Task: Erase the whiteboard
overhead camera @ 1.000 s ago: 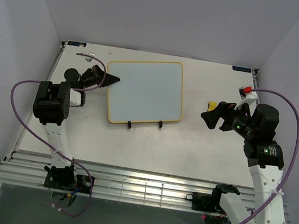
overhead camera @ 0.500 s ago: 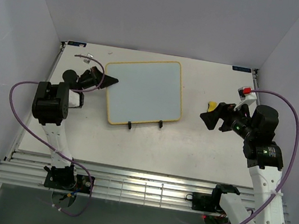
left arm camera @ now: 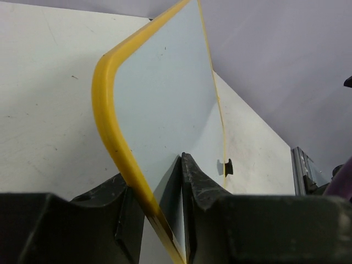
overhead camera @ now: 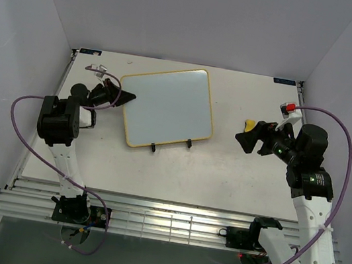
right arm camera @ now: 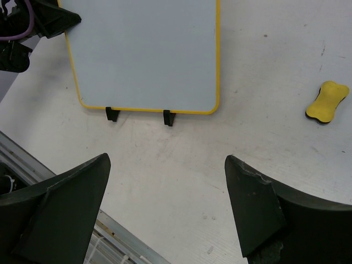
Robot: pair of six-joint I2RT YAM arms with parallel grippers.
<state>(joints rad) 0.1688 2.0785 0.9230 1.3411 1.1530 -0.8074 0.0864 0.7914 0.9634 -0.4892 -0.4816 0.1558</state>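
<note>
1. Top external view: the whiteboard (overhead camera: 167,106) sits on the table (overhead camera: 222,179), left of centre and towards the far side. Its face is turned up and its two black stand feet (overhead camera: 153,147) are on the near edge. Its long axis runs roughly left to right, skewed so that the right end lies farther away.
2. Left gripper (overhead camera: 127,95): opening around the board's left edge near the far-left corner. The left wrist view shows the jaws parted around the yellow frame (left arm camera: 113,137), with the panel rising away from them at a tilt — so that edge looks lifted off the table.
3. Right gripper (overhead camera: 245,139): spread wide and holding nothing, it hangs over bare table well to the right of the board. The right wrist view looks between the fingers towards the board's near edge (right arm camera: 148,55).
4. A small yellow eraser (overhead camera: 249,124) lies just beyond the right fingertips on the far side, not touching the board or either gripper.
5. Judgement: no writing shows on the white face in any view, so the wiping looks finished. The left arm is the nearer one, already on the board, and the next move turns on that loosening left-edge grip — probably lowering the edge and letting go fully.
</note>
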